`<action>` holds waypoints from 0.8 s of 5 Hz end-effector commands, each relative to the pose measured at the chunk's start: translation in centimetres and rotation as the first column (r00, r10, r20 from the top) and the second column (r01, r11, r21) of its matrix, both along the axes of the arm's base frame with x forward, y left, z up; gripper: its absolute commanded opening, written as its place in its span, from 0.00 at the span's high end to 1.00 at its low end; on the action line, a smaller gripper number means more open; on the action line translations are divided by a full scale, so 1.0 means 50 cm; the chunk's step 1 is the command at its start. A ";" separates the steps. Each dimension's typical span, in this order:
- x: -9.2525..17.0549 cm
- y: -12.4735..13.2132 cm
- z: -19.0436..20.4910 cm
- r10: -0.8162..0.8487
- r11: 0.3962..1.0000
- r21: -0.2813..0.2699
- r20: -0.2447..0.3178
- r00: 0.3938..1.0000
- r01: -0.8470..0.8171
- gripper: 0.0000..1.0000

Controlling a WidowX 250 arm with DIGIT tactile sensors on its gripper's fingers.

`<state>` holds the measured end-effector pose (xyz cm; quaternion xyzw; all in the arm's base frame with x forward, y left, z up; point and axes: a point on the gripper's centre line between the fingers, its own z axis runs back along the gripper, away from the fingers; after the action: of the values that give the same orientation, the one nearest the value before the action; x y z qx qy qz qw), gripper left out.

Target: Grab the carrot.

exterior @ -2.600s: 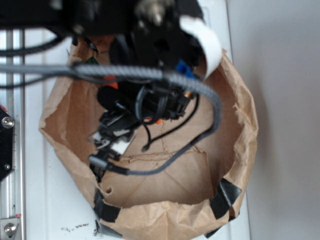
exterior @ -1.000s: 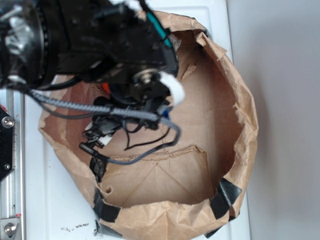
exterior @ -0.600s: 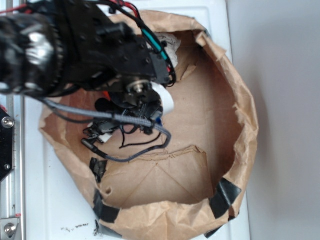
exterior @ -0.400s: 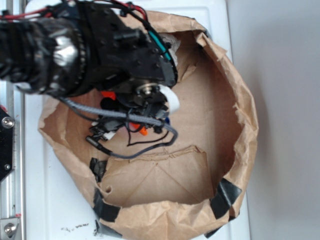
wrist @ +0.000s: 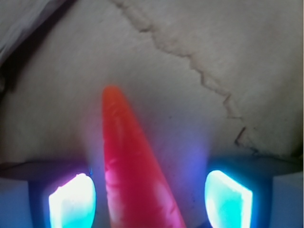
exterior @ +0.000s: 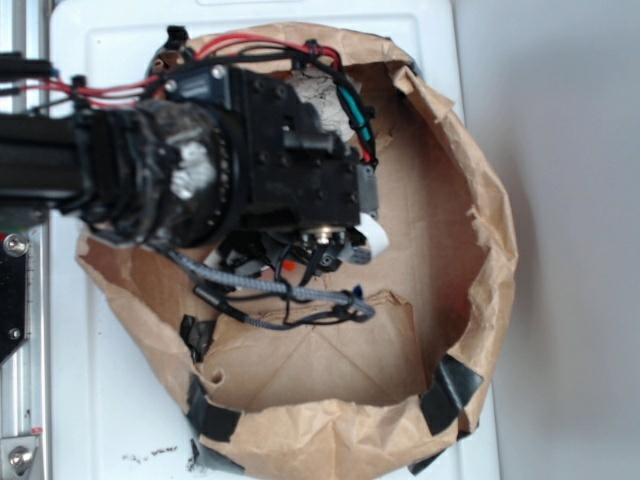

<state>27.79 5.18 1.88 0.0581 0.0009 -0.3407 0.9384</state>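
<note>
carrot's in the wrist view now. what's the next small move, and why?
Probably shut the gripper. In the wrist view the carrot runs up between the two fingertips, nearer the left one, with a gap on each side, so the jaws look open and astride it. A slight nudge to centre it first might help.

The arm point(exterior: 200, 180) hides most of the carrot point(wrist: 135, 175), whose thick end the wrist view cuts off

Surface: white table point(exterior: 120, 400), scuffed with dark specks
Wall: plain grey wall point(exterior: 570, 200) at right
Left edge: metal rail point(exterior: 20, 400)
</note>
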 end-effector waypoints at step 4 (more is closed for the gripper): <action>0.020 0.007 0.153 0.068 0.990 -0.133 0.100 0.993 -0.054 1.00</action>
<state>28.19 5.36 7.46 -0.0070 -0.0364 -0.3077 0.9508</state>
